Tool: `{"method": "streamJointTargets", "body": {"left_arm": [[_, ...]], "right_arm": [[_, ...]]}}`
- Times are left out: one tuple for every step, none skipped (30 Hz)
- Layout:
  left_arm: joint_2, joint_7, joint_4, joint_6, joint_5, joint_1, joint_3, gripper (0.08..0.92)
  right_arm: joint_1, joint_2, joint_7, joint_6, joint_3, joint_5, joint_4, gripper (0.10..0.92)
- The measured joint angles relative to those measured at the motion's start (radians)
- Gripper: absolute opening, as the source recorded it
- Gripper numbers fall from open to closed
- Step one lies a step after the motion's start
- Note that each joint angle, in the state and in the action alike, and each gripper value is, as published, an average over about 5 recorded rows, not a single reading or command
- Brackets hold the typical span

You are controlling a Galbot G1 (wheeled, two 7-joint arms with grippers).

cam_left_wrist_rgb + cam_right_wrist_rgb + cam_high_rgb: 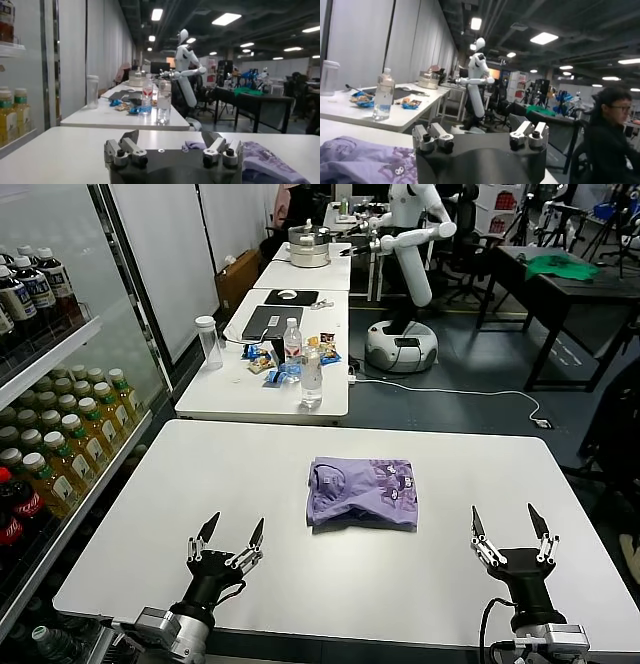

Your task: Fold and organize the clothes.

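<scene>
The lavender T-shirt (362,491) lies folded into a small rectangle at the middle of the white table (200,484), white printed marks on top. It also shows in the left wrist view (265,162) and in the right wrist view (360,160). My left gripper (232,534) is open and empty near the table's front left edge, well short of the shirt. My right gripper (510,527) is open and empty near the front right edge, apart from the shirt.
A second table (265,379) behind holds a water bottle (311,374), a plastic cup (209,342), snacks and a laptop. Shelves of drink bottles (60,444) stand at the left. A white robot (405,244) and a dark desk with a green cloth (560,267) stand far back.
</scene>
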Motion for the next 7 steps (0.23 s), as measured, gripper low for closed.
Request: {"method": "streamJointTargets", "body": {"left_arm": [[0.002,0.003,0.0,0.0,-0.001,-0.001,-0.001,0.823],[0.004,0.006,0.0,-0.001,-0.002,-0.002,-0.002,0.823],[0.004,0.009,0.0,-0.001,-0.003,-0.004,-0.003,0.823],[0.005,0.011,0.0,-0.001,-0.004,-0.006,-0.003,0.823],[0.006,0.014,0.0,-0.001,-0.005,-0.008,-0.004,0.823],[0.006,0.015,0.0,-0.001,-0.006,-0.009,-0.005,0.823],[0.006,0.016,0.0,-0.001,-0.006,-0.01,-0.005,0.823]], "right_arm": [[0.0,0.001,0.002,0.0,0.0,-0.002,0.001,0.823],[0.001,0.001,0.004,0.001,0.0,-0.003,0.001,0.823],[0.001,0.002,0.006,0.001,0.001,-0.005,0.002,0.823],[0.002,0.002,0.008,0.001,0.001,-0.006,0.002,0.823],[0.003,0.003,0.01,0.001,0.002,-0.007,0.002,0.823],[0.003,0.003,0.011,0.001,0.002,-0.008,0.003,0.823],[0.003,0.003,0.013,0.001,0.002,-0.009,0.003,0.823]]}}
